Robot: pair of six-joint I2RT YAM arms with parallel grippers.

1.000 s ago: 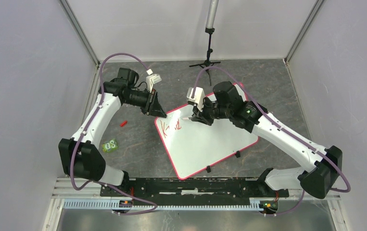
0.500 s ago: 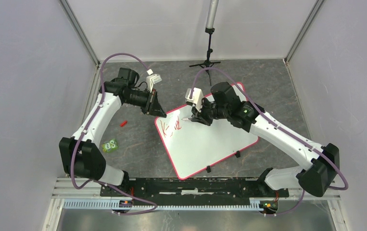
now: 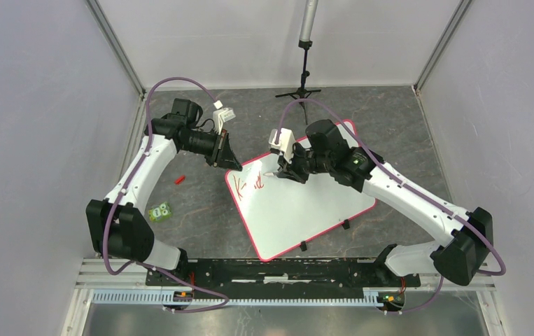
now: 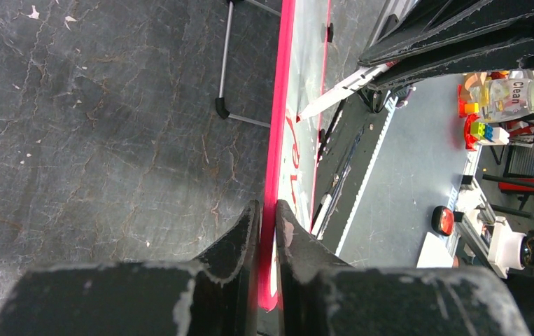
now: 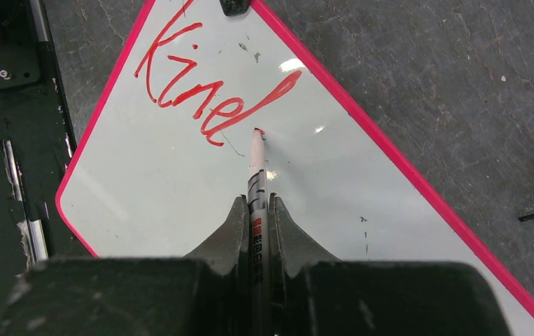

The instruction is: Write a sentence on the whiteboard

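On dark cracked tabletop (image 3: 404,126) between pale walls (image 3: 33,105), skewed red-rimmed whiteboard (image 3: 306,210)

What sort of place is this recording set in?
Probably a lab robot cell: plain panel walls with metal framing box in a dark table, and a tripod stand rises at the back.

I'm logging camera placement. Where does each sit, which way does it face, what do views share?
Top external: above and behind the bases, looking down at the whiteboard; left pincer and right pincer show.
Left wrist: rides that wrist, looks along the board's rim, which the left pincer clamps.
Right wrist: rides that wrist, looks down at the red writing; the right pincer grips a marker.
Shared: the whiteboard.
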